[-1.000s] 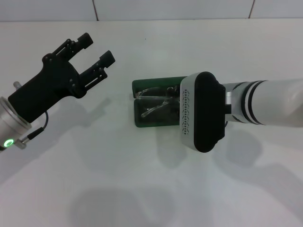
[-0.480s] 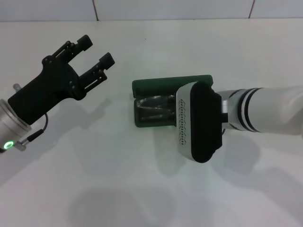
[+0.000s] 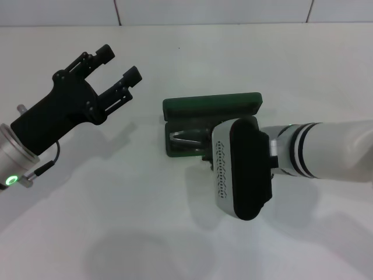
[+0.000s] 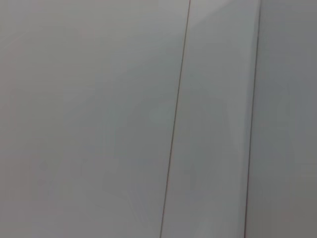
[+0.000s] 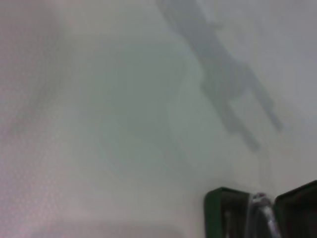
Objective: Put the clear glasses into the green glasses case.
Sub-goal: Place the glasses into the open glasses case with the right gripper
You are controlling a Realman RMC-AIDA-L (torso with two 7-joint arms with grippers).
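Clear glasses in open green glasses case, beside right arm

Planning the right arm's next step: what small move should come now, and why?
Probably ease the held glasses down into the tray, then let go, so they rest in the case. The glasses seem to be held partly in the open tray, lid open behind it, but the right wrist covers much of it and hides the right gripper. Seating can't be confirmed. The left gripper hovers open, away to the left.
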